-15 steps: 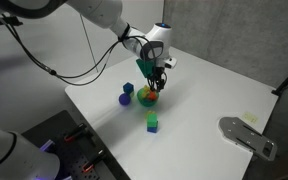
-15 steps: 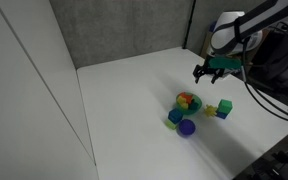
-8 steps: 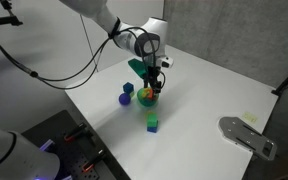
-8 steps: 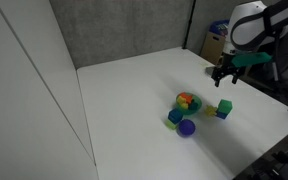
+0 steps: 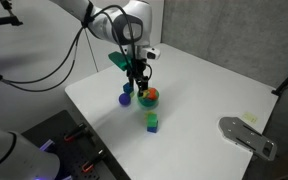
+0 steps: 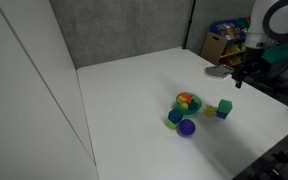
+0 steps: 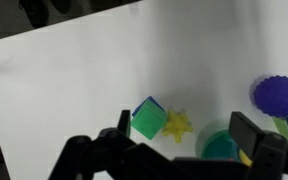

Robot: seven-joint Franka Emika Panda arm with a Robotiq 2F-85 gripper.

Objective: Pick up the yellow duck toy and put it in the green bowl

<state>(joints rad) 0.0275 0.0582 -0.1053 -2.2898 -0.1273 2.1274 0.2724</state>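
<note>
- The yellow duck toy (image 7: 177,124), small, bright and lumpy, is seen lying on the white table, just beside a green cube (image 7: 148,118).
- The green bowl (image 6: 188,107), round and shallow, is seen upright nearby, with orange-red contents.

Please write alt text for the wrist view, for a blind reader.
A yellow duck toy lies on a white table beside a green cube, framed by the open claw. A purple ball sits near the right edge.
</note>
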